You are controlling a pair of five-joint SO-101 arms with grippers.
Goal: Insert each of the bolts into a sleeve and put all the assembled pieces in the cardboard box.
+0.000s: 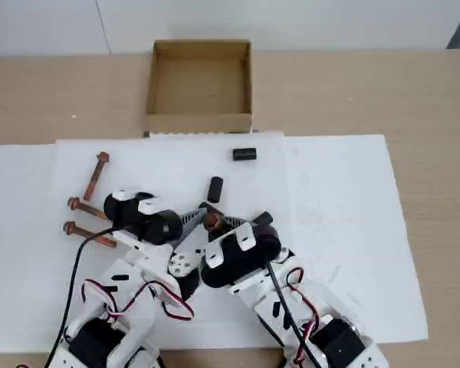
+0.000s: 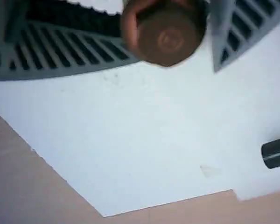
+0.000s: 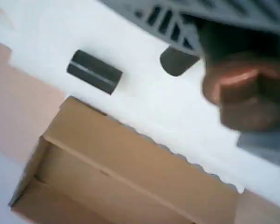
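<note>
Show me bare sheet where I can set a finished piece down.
Widest: the right side of the white sheet, beyond the right tool. Smaller: between the cardboard box and the three bolts. Crowded: the centre, where the left tool meets it near two sleeves.

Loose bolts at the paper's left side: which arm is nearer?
Left. The left arm lies right beside the loose bolts; the right arm sits farther off, toward the middle of the paper.
</note>
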